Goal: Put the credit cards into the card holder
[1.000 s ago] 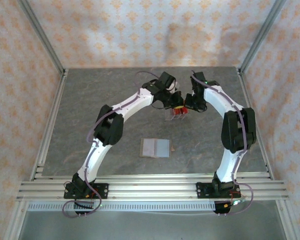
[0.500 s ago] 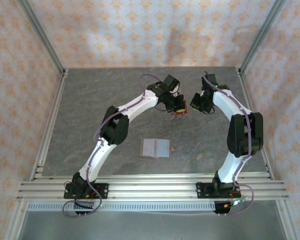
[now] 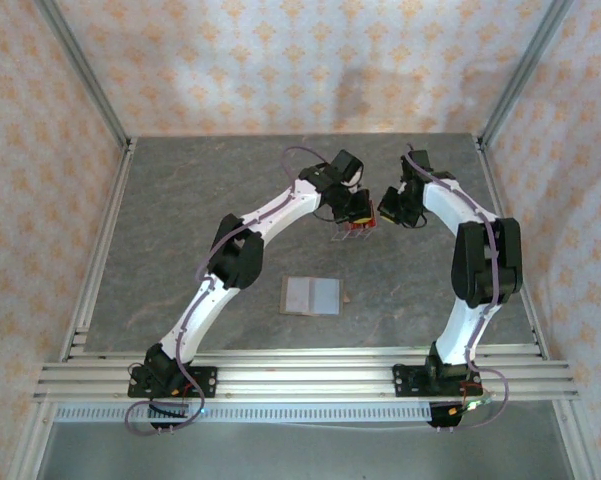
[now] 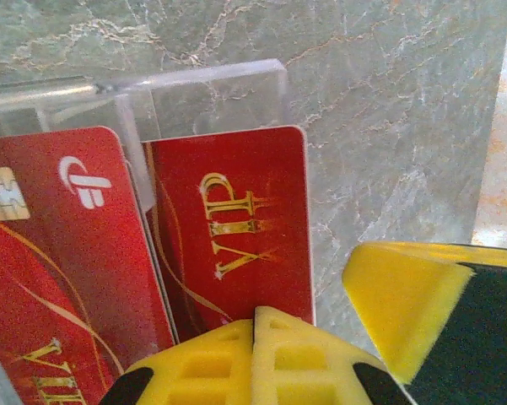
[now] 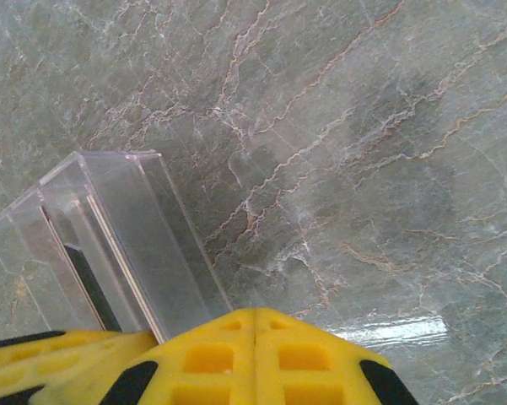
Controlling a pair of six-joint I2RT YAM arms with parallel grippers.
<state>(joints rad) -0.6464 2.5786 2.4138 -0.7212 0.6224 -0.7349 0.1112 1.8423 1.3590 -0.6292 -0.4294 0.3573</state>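
Note:
Two red credit cards [image 4: 228, 228] [image 4: 59, 253] stand upright in a clear slotted rack [image 4: 211, 93], seen in the overhead view as a red patch [image 3: 356, 232]. My left gripper [image 4: 255, 325] is shut, its tips right at the near edge of the VIP card, with nothing between them. My right gripper [image 5: 255, 325] is shut and empty, just right of the rack [image 5: 110, 245]. From above, the left gripper [image 3: 357, 212] hovers over the rack, with the right gripper beside it on the right. The card holder [image 3: 310, 295] lies open, grey inside up, nearer the arm bases.
A grey marbled table [image 3: 180, 230] is framed by metal rails, with patterned walls on three sides. One yellow finger of the right gripper [image 4: 401, 308] shows at the right edge of the left wrist view.
The right gripper has drawn back a little to the right of the rack. The left arm has stretched further toward the rack. Both grippers stayed shut.

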